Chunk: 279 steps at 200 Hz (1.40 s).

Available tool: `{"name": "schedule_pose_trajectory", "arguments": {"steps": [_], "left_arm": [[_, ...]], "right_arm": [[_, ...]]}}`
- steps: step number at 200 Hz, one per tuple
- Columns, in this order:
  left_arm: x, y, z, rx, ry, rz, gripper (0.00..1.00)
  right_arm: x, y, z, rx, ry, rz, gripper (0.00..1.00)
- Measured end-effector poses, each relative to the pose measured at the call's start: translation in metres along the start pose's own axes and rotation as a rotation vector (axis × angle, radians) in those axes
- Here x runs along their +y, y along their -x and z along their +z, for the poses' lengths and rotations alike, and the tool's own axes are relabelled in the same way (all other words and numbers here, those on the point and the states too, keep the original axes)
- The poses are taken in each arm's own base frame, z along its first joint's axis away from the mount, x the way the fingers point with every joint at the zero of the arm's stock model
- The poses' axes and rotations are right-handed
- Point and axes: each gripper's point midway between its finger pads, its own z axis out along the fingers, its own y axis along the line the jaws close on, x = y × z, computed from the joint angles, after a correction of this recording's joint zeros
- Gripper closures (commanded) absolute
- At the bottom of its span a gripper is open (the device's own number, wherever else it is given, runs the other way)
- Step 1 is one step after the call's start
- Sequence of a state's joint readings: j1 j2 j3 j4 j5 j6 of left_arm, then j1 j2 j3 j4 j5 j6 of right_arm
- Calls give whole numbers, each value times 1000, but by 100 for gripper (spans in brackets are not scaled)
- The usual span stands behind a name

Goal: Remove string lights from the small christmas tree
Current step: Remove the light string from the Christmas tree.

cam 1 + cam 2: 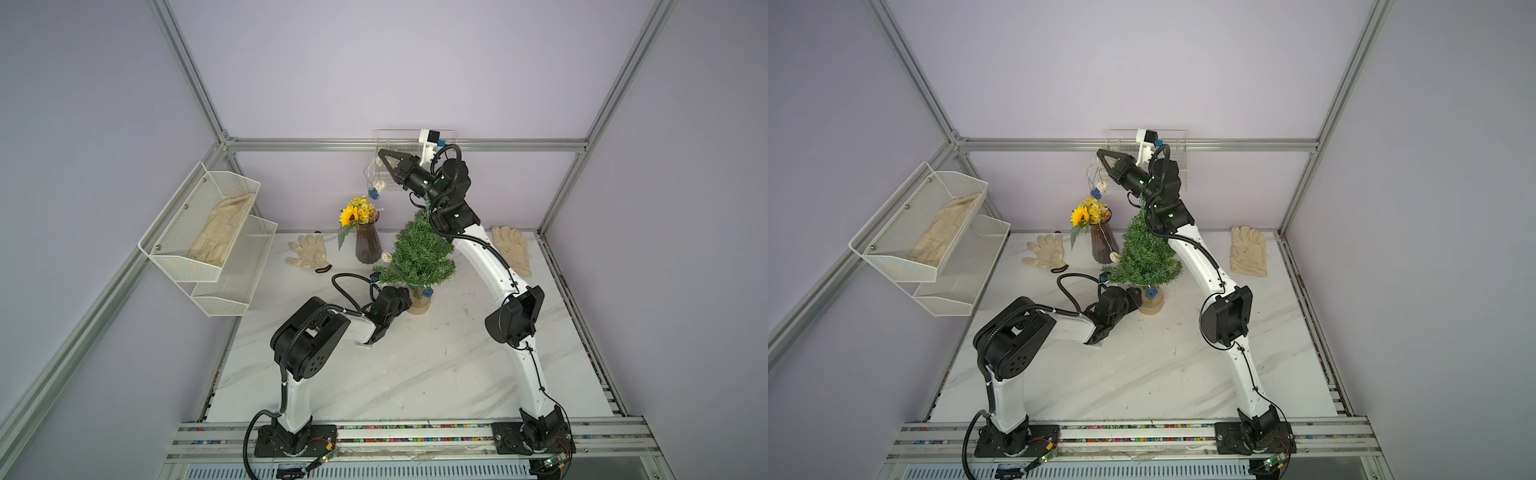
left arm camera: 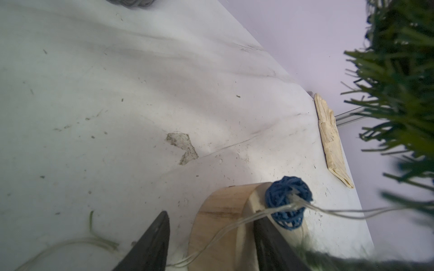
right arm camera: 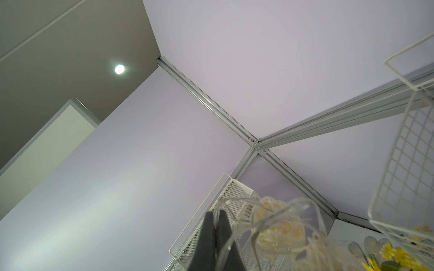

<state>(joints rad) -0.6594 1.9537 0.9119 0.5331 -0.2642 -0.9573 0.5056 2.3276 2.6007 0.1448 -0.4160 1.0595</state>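
The small christmas tree (image 1: 419, 253) (image 1: 1144, 253) stands mid-table on its round tan base (image 2: 220, 223). The string lights (image 1: 376, 183) hang in loops of pale wire with cream balls (image 3: 279, 225) and a blue ball from my right gripper (image 1: 380, 153) (image 3: 215, 212). That gripper is shut on the wire, high up near the back wall. The wire runs down past a cream ball (image 1: 387, 257) to a blue ball (image 2: 288, 204) at the base. My left gripper (image 2: 211, 217) (image 1: 405, 301) is low under the branches, open, with the base between its fingers and the wire crossing them.
A dark vase of yellow flowers (image 1: 368, 245) stands just left of the tree. Cream gloves lie at the back left (image 1: 307, 251) and back right (image 1: 513, 249). A white mesh shelf (image 1: 208, 237) hangs on the left wall, and a wire basket (image 1: 415, 141) on the back wall behind my right gripper.
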Motion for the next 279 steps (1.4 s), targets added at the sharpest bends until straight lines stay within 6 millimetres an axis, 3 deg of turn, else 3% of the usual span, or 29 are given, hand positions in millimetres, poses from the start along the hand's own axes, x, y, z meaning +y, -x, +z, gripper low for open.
{"name": "schedule_pose_trajectory", "arguments": {"steps": [47, 123, 165, 220, 279], "left_arm": [[-1, 0, 0, -2, 7, 6, 46], [-2, 2, 2, 4, 26, 26, 46], [-2, 2, 2, 3, 31, 33, 46], [-2, 3, 2, 2, 32, 36, 46], [-1, 3, 2, 0, 34, 36, 46]], "right_arm": [[26, 10, -5, -13, 25, -66, 100], [97, 25, -23, -6, 101, -193, 100], [119, 7, -22, 39, 145, -218, 100], [115, -29, -15, 127, 128, -270, 100], [139, -36, -18, 136, 179, -374, 100]]}}
